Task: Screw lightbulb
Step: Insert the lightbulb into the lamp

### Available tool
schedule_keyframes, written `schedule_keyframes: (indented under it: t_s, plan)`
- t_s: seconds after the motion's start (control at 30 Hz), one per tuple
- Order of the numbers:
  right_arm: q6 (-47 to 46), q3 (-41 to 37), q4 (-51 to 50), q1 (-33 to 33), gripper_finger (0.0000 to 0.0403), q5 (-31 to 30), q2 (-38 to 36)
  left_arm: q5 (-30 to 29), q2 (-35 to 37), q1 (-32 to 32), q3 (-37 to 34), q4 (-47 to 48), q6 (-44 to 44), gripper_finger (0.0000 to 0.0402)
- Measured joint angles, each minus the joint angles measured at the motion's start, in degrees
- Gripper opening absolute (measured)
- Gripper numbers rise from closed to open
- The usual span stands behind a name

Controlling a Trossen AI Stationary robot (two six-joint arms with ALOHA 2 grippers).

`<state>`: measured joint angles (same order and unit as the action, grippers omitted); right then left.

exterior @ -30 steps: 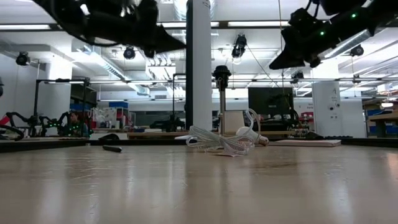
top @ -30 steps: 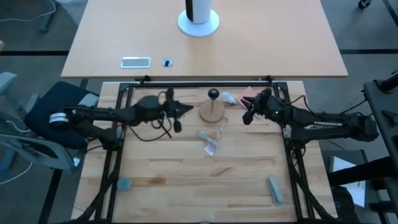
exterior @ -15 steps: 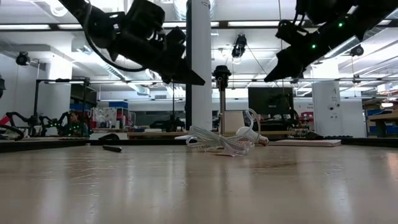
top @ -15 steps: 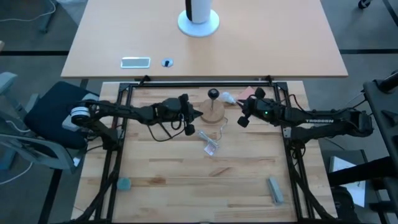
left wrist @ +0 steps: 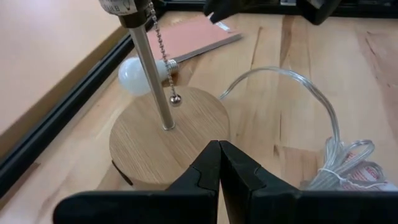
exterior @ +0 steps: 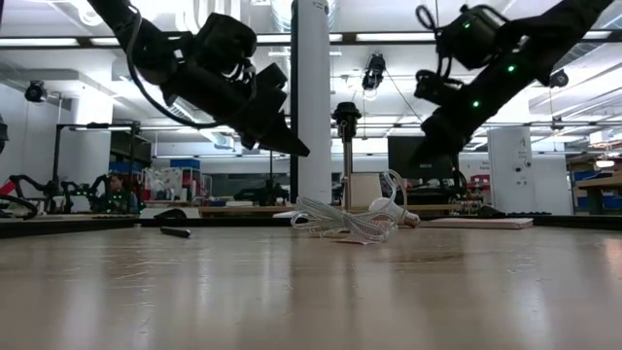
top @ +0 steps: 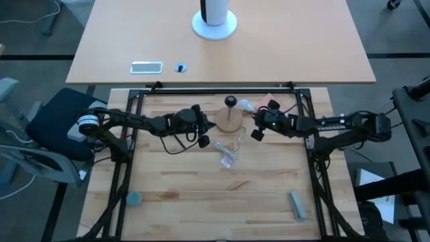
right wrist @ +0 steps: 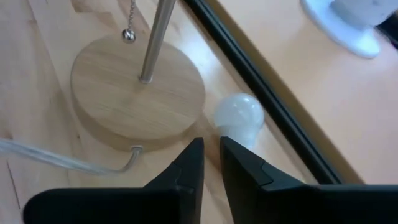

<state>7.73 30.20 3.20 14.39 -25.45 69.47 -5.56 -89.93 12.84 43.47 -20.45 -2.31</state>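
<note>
The white frosted lightbulb (right wrist: pixel 239 117) lies on its side on the table between the lamp's round wooden base (right wrist: pixel 137 93) and the far black rail; it also shows in the left wrist view (left wrist: pixel 140 74) and the high view (top: pixel 246 105). The black socket (top: pixel 230 102) tops the metal pole (left wrist: pixel 152 68). My left gripper (top: pixel 209 127) is shut and empty in the air, just left of the base. My right gripper (top: pixel 254 126) hovers just right of the base, near the bulb, its fingers a narrow gap apart and empty.
A coiled clear cord (top: pixel 226 153) lies in front of the base. A pull chain (left wrist: pixel 163 59) hangs beside the pole. A pink flat sheet (top: pixel 269 101) lies at the far right. Small grey pieces (top: pixel 134 199) (top: pixel 297 205) lie near the front corners.
My left gripper has gone toward the table's right edge, up to the lamp base, and has come down a lot. My right gripper has gone toward the table's left edge, toward the base and the bulb, and has tipped downward. The bulb and the lamp have stayed put.
</note>
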Motion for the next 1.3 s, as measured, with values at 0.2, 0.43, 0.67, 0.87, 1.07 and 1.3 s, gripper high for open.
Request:
schedule_keyframes:
  t_s: [0.2,0.43,0.67,0.87,1.07,1.3]
  plan:
    - [-6.45,3.42,-0.04,1.07,0.0097,0.2,7.24,0.0,0.0,0.0,-0.05,0.37,0.34,0.0]
    - [-14.57,6.72,-1.26,4.7,0.0072,1.7,14.19,0.0,0.0,0.0,-0.12,5.39,3.05,0.0]
    - [-16.94,8.02,0.23,7.73,0.0007,8.0,19.79,-0.01,1.25,0.0,-0.12,15.24,5.15,0.0]
    - [-17.64,8.0,9.67,7.74,0.0002,15.98,24.7,0.02,4.6,0.0,-0.14,19.46,6.47,0.0]
    - [-18.13,10.2,15.55,7.48,0.0001,20.69,27.93,0.11,8.15,-0.15,-0.14,18.96,6.38,0.0]
    - [-12.76,13.9,10.06,7.37,0.0,19.51,26.83,1.43,11.34,-0.68,-0.14,17.3,6.19,0.0]
